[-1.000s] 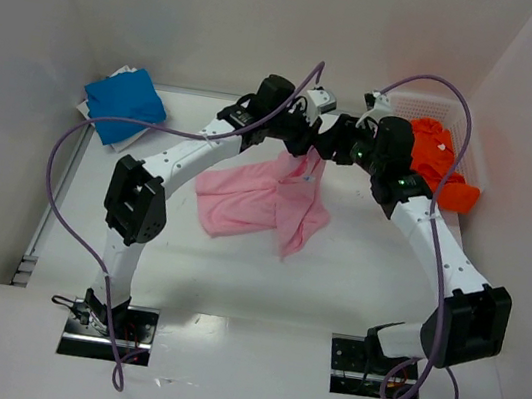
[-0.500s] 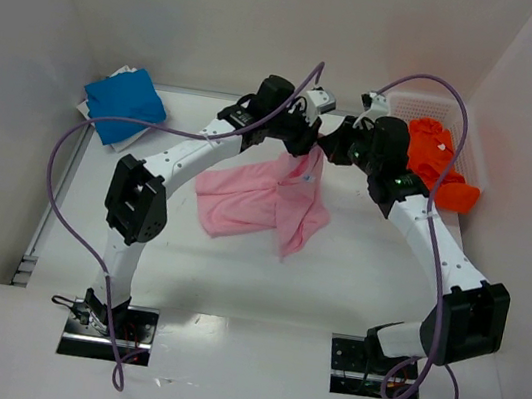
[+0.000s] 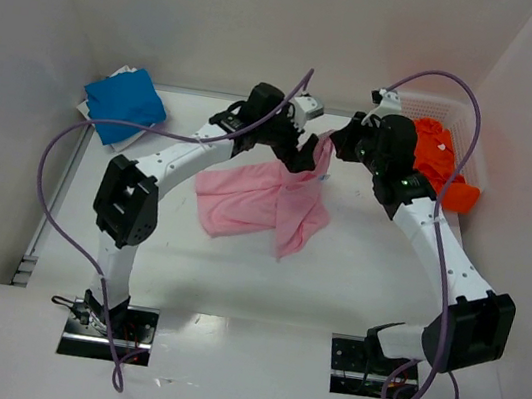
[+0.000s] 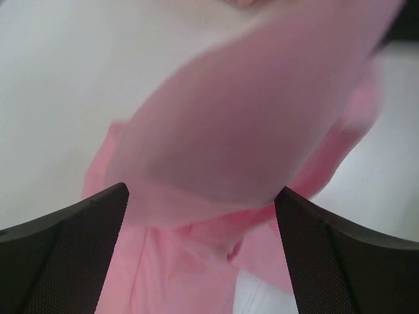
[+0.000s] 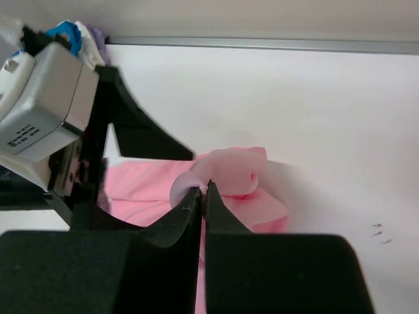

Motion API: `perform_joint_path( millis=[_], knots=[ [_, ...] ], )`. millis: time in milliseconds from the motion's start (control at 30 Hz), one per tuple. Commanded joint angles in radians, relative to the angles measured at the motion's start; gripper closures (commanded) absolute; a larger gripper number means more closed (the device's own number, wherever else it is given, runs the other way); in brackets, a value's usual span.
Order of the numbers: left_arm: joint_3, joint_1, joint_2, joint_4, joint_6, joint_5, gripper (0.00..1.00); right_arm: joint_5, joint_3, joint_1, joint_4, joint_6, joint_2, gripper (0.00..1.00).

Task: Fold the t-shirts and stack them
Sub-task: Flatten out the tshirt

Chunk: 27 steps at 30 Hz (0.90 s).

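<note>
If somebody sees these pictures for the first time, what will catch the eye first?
The pink t-shirt lies in the middle of the table, one edge pinched up by the shut right gripper, with the left gripper open beside it. The blue t-shirt sits in the far left corner; the orange t-shirt lies in the white basket at far right.

- The middle t-shirt (image 3: 255,203) lies spread at the centre of the table (image 3: 355,274), with its far right corner raised off the surface.
- The right gripper (image 5: 203,190) is pinched on that raised corner.
- The left gripper (image 3: 310,154) hangs just left of the right gripper, its jaws wide apart over the cloth.
- The corner t-shirt (image 3: 124,104) lies at the far left, well apart from the middle t-shirt.
- The basket (image 3: 433,106) stands at the far right.
- The basket t-shirt (image 3: 435,155) sits in the basket and spills over its near rim.
</note>
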Motion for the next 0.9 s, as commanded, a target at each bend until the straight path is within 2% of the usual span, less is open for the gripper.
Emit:
perform_joint_path(
  millis=[0, 133, 233, 267, 400, 500, 667, 867],
  knots=[
    [-0.169, 0.081, -0.147, 0.095, -0.060, -0.045, 0.00, 0.073, 0.035, -0.002, -0.015, -0.035, -0.049, 0.99],
    [-0.324, 0.153, -0.200, 0.097, -0.078, -0.123, 0.00, 0.117, 0.010, -0.011, -0.026, -0.035, -0.069, 0.99],
    [-0.361, 0.153, -0.200, 0.040, -0.089, -0.268, 0.00, 0.128, -0.016, -0.022, -0.039, -0.035, -0.069, 0.99],
    [-0.371, 0.153, -0.189, 0.024, -0.089, -0.357, 0.00, 0.137, -0.025, -0.022, -0.039, -0.026, -0.069, 0.99],
    [-0.393, 0.153, -0.151, -0.008, -0.175, -0.540, 0.00, 0.162, -0.036, -0.022, -0.039, -0.016, -0.080, 0.99],
    [-0.402, 0.162, -0.142, -0.069, -0.241, -0.617, 0.00, 0.200, -0.036, -0.031, -0.039, 0.002, -0.080, 0.99],
    [-0.482, 0.162, -0.200, -0.144, -0.402, -0.664, 0.00, 0.248, -0.045, -0.040, -0.039, 0.024, -0.080, 0.99],
    [-0.585, 0.190, -0.284, -0.135, -0.512, -0.699, 0.01, 0.248, -0.066, -0.109, -0.039, 0.034, -0.101, 0.99]
  ],
)
